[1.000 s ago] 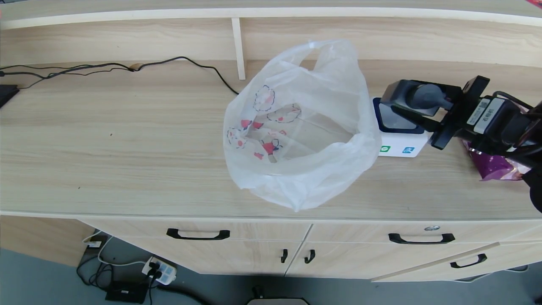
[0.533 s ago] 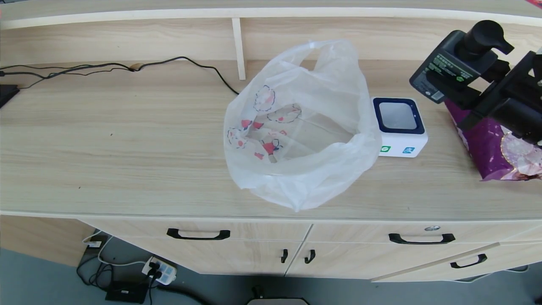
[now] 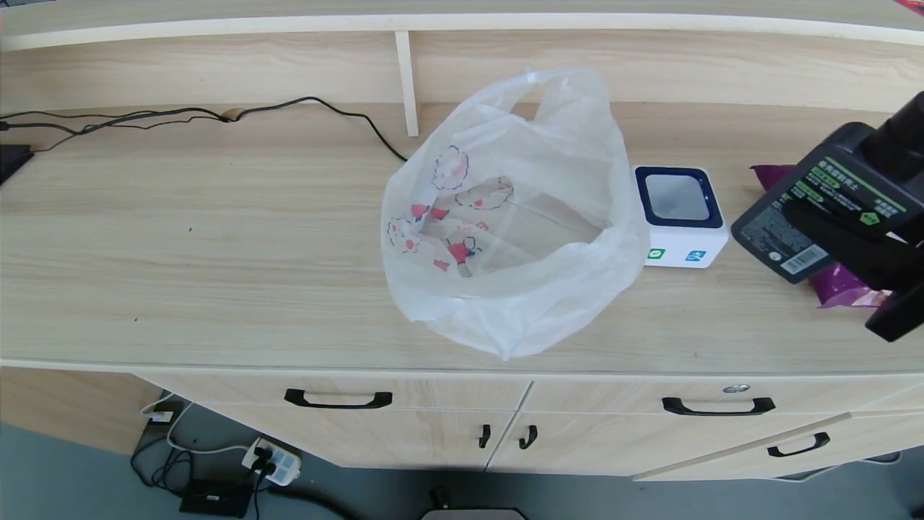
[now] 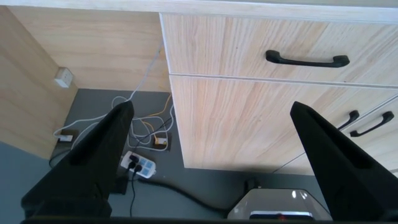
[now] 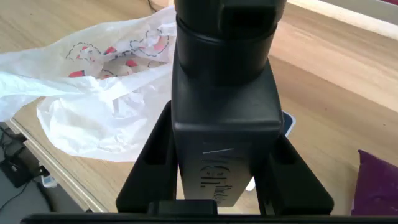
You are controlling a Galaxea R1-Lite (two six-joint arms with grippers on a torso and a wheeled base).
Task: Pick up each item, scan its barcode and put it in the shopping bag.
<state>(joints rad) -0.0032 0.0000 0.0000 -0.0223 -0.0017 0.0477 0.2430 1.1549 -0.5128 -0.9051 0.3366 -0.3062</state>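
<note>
Head view: right gripper (image 5: 221, 180) clamps a black bottle (image 3: 801, 217) in the air near the scanner (image 3: 679, 217), barcode (image 3: 803, 258) facing up. Turning that label down over the scanner should let it read before the shopping bag (image 3: 505, 289).

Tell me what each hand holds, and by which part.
Right hand grips the black pump bottle by the sides of its body, below the pump. Left hand is open, holding nothing.
</note>
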